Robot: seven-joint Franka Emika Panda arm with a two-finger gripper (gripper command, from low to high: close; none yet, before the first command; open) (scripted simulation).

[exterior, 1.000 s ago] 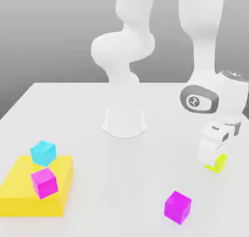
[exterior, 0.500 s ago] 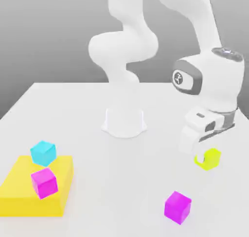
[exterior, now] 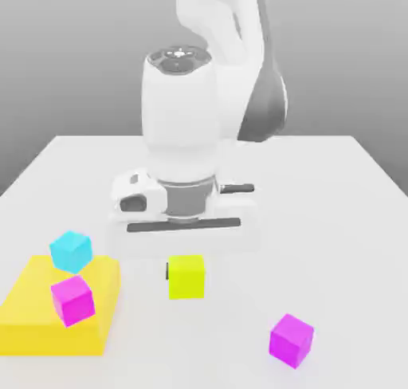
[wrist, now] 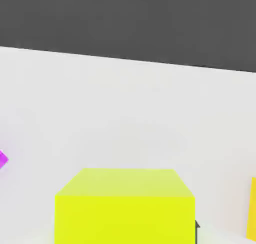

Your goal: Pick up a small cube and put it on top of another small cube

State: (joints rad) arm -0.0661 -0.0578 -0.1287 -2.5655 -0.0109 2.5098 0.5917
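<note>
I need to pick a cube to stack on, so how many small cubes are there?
4: the lime-yellow cube at the gripper, a cyan cube and a magenta cube on the yellow block, another magenta cube alone on the table.

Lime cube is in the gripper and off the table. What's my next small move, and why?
Probably keep carrying toward the exterior view's left and stay high. The lime-yellow cube hangs under the gripper, short of the nearest targets: the cyan cube and a magenta cube, both on the large yellow block. Height looks needed to clear them before lining up over one.
</note>
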